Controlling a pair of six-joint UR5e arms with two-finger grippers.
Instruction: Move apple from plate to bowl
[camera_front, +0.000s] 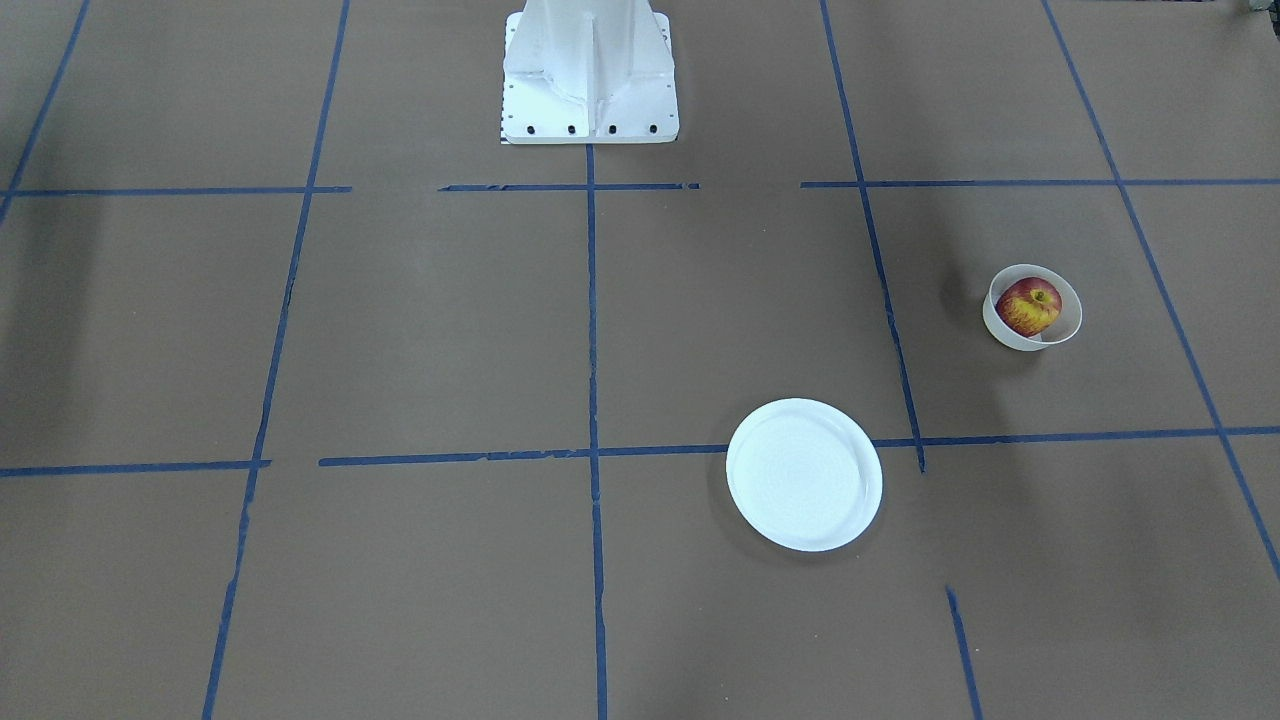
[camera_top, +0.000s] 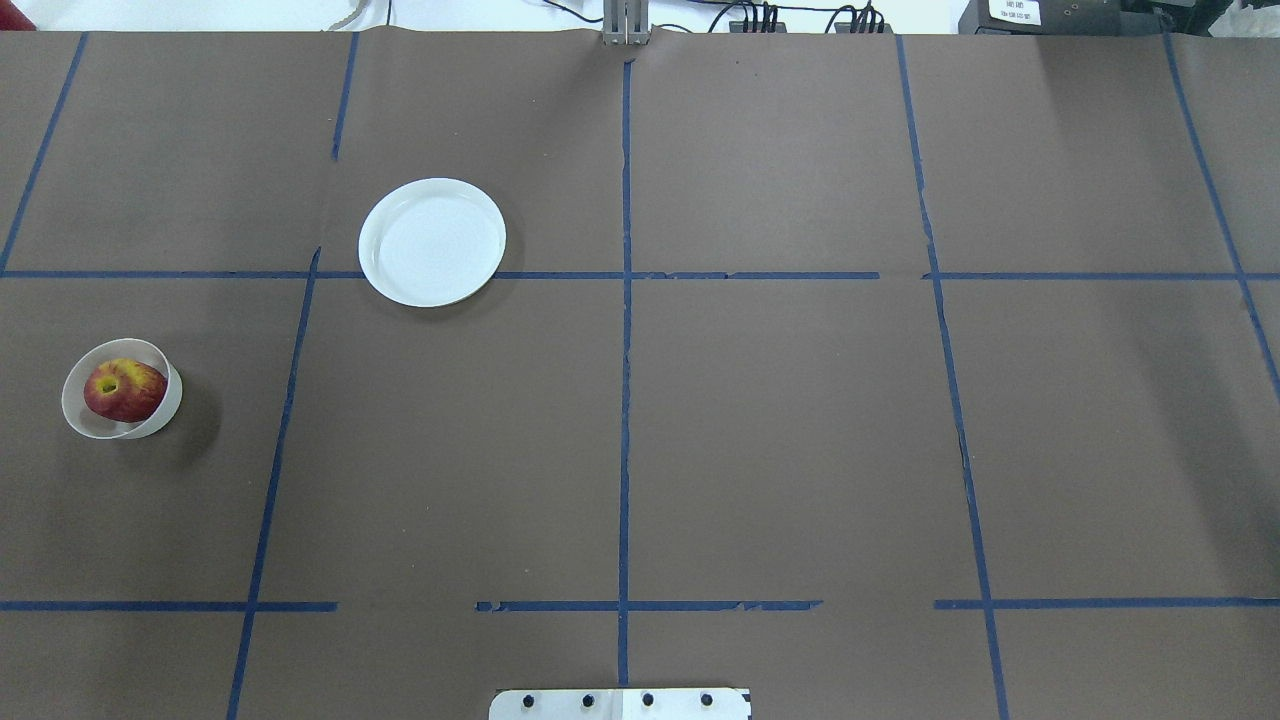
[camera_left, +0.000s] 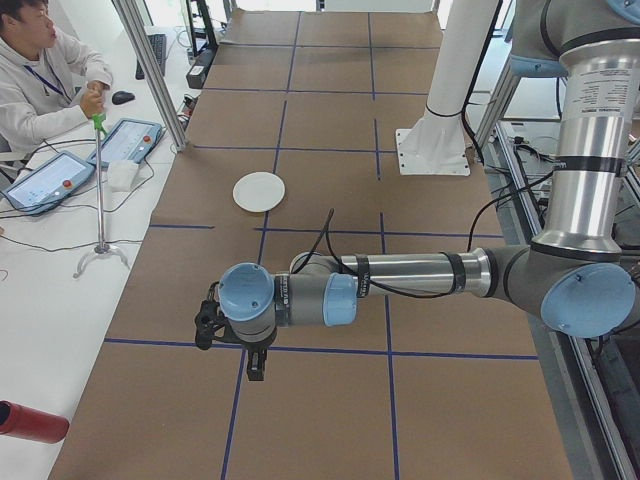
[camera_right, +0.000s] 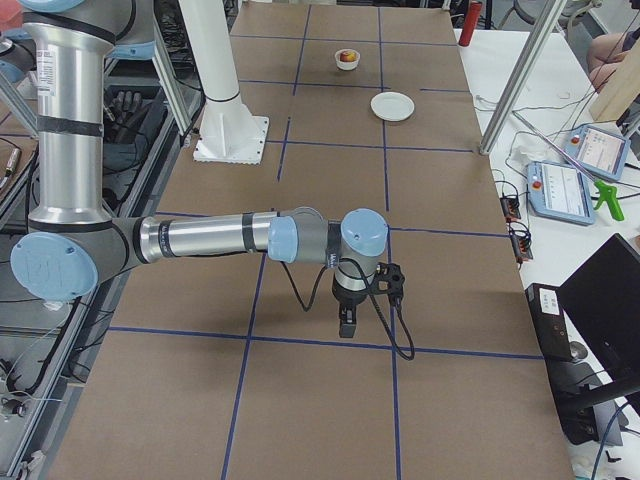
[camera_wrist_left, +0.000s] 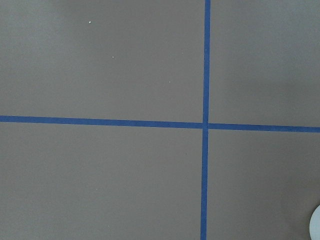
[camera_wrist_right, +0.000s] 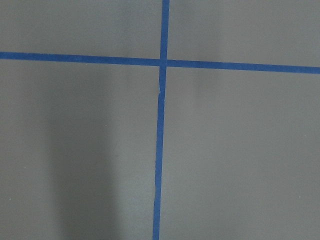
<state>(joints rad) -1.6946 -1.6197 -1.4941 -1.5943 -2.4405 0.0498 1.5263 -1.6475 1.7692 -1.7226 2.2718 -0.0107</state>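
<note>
This was a robotics laboratory. A wide table covered in brown paper (camera_top: 800, 450) was marked into squares by strips of blue tape (camera_top: 625, 400), and a white metal pedestal (camera_front: 590, 75) was bolted onto it. A silver left arm with pale blue joint caps (camera_left: 420, 272) and a matching right arm (camera_right: 200, 238) reached over it. At a white side bench (camera_left: 50, 300) sat an operator in a grey hoodie (camera_left: 35, 80) beside blue control tablets with red buttons (camera_left: 125, 142), near aluminium frame posts (camera_left: 150, 70).
</note>
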